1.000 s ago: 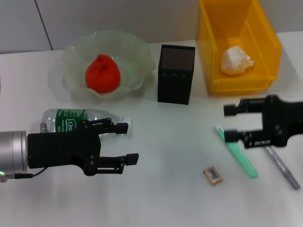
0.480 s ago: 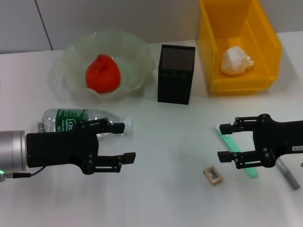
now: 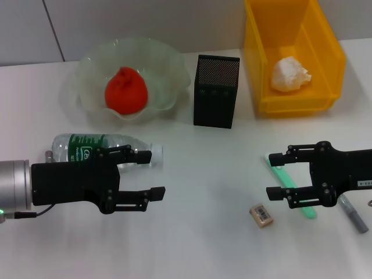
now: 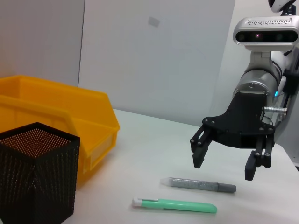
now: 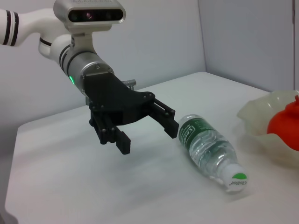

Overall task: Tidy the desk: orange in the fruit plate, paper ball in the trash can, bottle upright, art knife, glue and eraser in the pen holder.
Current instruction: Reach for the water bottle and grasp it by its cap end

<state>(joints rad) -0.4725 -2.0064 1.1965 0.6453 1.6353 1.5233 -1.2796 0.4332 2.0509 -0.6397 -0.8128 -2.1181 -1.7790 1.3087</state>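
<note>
The orange sits in the fruit plate at the back left. The paper ball lies in the yellow trash can. Lying on its side, the bottle points its cap to the right. My left gripper is open just in front of the bottle, apart from it. My right gripper is open over the green art knife. The eraser lies just in front of this gripper. The grey glue lies to the knife's right. The black pen holder stands at mid-back.
The left wrist view shows the right gripper above the glue and art knife, with the pen holder and trash can at the left. The right wrist view shows the left gripper beside the bottle.
Over the last second my right gripper came down over the art knife, then stopped. The left gripper has barely shifted.
</note>
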